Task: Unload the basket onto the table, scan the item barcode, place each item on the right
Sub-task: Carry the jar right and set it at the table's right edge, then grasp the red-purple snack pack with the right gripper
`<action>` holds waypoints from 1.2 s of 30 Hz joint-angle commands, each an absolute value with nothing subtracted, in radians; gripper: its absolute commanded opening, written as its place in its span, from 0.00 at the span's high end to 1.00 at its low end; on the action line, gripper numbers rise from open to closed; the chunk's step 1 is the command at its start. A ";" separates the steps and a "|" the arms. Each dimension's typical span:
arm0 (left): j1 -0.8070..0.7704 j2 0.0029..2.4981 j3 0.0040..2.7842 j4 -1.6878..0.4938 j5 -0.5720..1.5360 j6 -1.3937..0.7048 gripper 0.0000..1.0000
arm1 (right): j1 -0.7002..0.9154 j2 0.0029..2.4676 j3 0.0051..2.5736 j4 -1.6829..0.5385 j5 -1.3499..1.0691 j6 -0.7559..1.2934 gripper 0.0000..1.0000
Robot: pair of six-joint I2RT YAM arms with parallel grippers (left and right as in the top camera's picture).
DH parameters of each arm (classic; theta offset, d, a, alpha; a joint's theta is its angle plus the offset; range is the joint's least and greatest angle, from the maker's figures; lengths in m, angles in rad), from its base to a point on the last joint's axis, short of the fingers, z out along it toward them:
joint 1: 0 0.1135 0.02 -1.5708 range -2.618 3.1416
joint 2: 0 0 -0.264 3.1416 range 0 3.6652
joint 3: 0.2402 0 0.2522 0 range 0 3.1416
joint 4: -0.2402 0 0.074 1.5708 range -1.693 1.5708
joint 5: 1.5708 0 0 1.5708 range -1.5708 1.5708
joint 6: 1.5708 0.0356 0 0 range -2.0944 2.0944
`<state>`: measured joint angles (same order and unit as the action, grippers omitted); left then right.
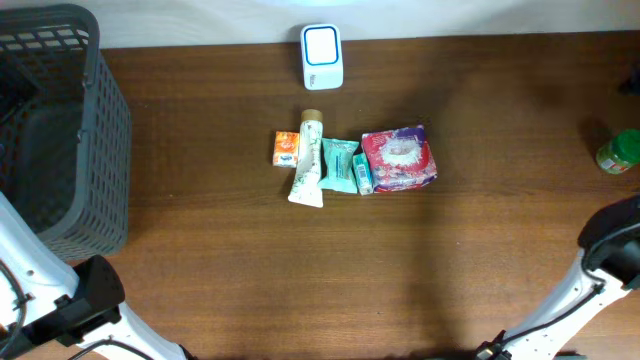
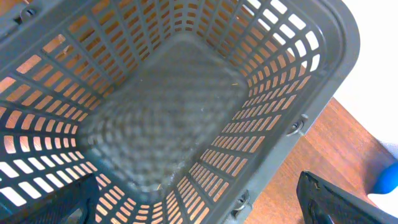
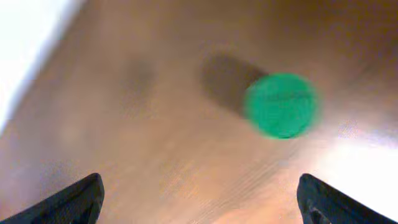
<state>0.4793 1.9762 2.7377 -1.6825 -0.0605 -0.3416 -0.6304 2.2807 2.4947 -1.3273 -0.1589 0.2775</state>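
Grippers, two. Left gripper (image 2: pixel 199 208): jaws spread wide, empty, over the grey mesh basket (image 2: pixel 311 68) at the table's (image 1: pixel 200 290) left end. Right gripper (image 3: pixel 202 205): jaws wide apart, empty, above a green-lidded jar (image 3: pixel 282 104) near the right edge. Mid-table, in a close row: orange box (image 1: pixel 286 148), white tube (image 1: pixel 308 168), teal packet (image 1: pixel 338 163), small teal box (image 1: pixel 363 176), red pouch (image 1: pixel 399 158). White scanner (image 1: pixel 322 55): far edge, apart from the row.

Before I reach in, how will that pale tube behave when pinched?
The tube looks soft-bodied, so it probably dents under a pinch. Its flat crimped end should stop rolling. Lying between the orange box and teal packet, it may drag them along.
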 commanded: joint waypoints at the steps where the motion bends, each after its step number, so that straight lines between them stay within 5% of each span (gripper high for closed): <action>1: 0.481 1.971 2.740 -1.682 -0.065 -0.348 0.01 | -0.517 2.268 2.507 -1.416 -0.553 0.178 0.07; 9: 0.481 1.971 2.740 -1.682 -0.065 -0.348 0.01 | -0.023 2.275 2.199 -1.447 -0.083 0.104 0.01; 14: 0.481 1.971 2.740 -1.682 -0.065 -0.348 0.01 | -0.051 2.280 2.129 -1.406 -0.432 -0.206 0.01; 17: 0.481 1.971 2.740 -1.682 -0.065 -0.348 0.01 | -0.093 2.280 1.979 -1.276 -0.443 -0.206 0.04; 21: 0.481 1.971 2.740 -1.682 -0.065 -0.348 0.01 | -0.105 2.280 1.745 -1.071 -0.584 -0.206 0.35; 23: 0.481 1.971 2.740 -1.682 -0.065 -0.348 0.01 | -0.102 2.280 1.668 -0.999 -0.627 -0.206 0.40; 25: 0.481 1.971 2.740 -1.682 -0.065 -0.348 0.01 | -0.103 2.280 1.642 -0.990 -0.625 -0.199 0.91; 26: 0.481 1.971 2.740 -1.682 -0.065 -0.348 0.01 | -0.110 2.276 1.660 -0.991 -0.624 -0.118 0.96; 29: 0.481 1.971 2.740 -1.682 -0.065 -0.348 0.01 | -0.118 2.222 1.807 -1.063 -0.473 -0.025 0.96; 33: 0.481 1.971 2.740 -1.682 -0.065 -0.348 0.01 | -0.006 2.163 2.067 -1.314 0.424 0.350 0.96; 36: 0.481 1.971 2.740 -1.682 -0.065 -0.348 0.01 | 0.094 2.191 2.058 -1.308 0.675 0.406 0.96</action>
<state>0.4793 1.9762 2.7377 -1.6833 -0.0605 -0.3412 0.0372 2.1780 2.0533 -1.3087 0.3927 0.3233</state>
